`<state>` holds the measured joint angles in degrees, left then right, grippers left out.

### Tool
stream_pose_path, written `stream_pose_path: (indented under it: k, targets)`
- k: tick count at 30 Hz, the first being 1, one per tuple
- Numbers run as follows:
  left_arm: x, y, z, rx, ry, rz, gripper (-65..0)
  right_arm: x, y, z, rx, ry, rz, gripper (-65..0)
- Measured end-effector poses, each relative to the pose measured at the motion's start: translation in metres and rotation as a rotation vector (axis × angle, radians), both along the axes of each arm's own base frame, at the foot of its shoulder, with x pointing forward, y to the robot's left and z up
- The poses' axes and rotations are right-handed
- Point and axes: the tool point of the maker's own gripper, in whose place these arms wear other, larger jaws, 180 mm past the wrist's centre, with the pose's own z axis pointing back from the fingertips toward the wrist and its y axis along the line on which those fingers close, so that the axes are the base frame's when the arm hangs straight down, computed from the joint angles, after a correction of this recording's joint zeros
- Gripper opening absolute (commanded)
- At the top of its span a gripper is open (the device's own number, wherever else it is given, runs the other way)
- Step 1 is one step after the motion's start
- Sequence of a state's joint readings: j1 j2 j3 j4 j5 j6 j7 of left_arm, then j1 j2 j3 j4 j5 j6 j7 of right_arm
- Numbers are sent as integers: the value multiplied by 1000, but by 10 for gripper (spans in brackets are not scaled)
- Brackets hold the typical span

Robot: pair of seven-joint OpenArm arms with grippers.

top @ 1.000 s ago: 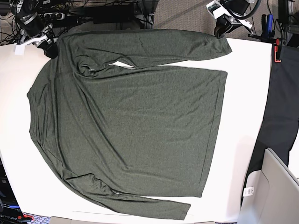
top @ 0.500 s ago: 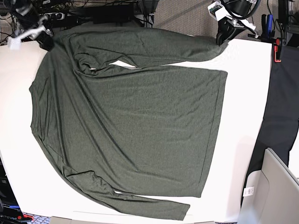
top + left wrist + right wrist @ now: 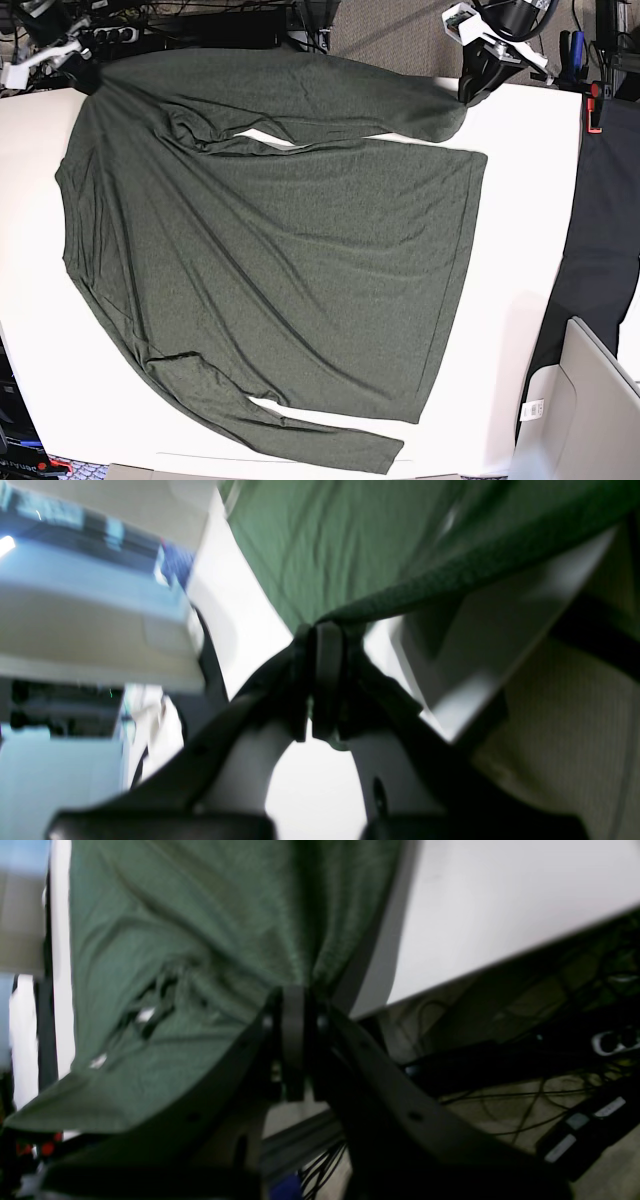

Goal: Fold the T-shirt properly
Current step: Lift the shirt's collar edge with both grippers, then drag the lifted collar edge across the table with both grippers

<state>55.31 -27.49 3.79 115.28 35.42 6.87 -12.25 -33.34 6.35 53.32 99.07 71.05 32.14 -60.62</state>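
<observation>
At the near edge of the white table (image 3: 520,250) in the base view, the lower sleeve lies flat, and its cuff almost reaches the table edge. No gripper touches this sleeve. Above it, the body of the T-shirt (image 3: 280,260) is spread open over most of the table, with the collar side toward the left of the view and the hem toward the right. The cloth has only soft wrinkles and I see no fold in the body.

At the far edge, the upper sleeve runs along the back of the table. The left gripper (image 3: 472,82) is at its cuff, on the right of this view. In the left wrist view its jaws are closed together and the green cloth edge is pinched between them. The right gripper (image 3: 82,72) is at the far left corner, near the shoulder. In the right wrist view (image 3: 294,1040) its jaws are also closed, and the fabric gathers into them and hangs lifted high above the table.

I judge that the task is at its beginning. The shirt is laid out and both arms hold the far side, which looks like preparation for the first fold. Folding this side over the body, the same for the near sleeve, and the final folds of the body are all not yet done.
</observation>
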Motion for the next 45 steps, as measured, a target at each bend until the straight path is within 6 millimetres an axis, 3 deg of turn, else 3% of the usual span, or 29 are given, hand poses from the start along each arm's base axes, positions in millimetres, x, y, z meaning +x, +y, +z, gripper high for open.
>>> stream_pose_path:
  k: [4, 9, 17, 23, 27, 37, 45]
  targets:
    - [5, 3, 7, 4, -41, 15, -650, 3, -10, 7, -21, -17, -13, -648]
    - [32, 4, 21, 5, -138, 21, -650, 25, -17, 19, -44, -80, -8, -648]
    - [67, 9, 33, 16, -227, 52, -650, 63, -21, 22, -113, -114, 10, -648]
    - [93, 16, 36, 28, -277, 76, -650, 88, -22, 0, -52, -109, -22, -648]
    - [105, 6, 38, 7, -296, 60, -650, 107, -13, -13, -6, -104, -17, -648]
    - [123, 5, 20, 12, -274, 65, -650, 144, 0, -24, 53, -126, -47, -648]
    - [133, 12, 19, 24, -287, 80, -650, 163, -3, -23, 91, -165, -79, -648]
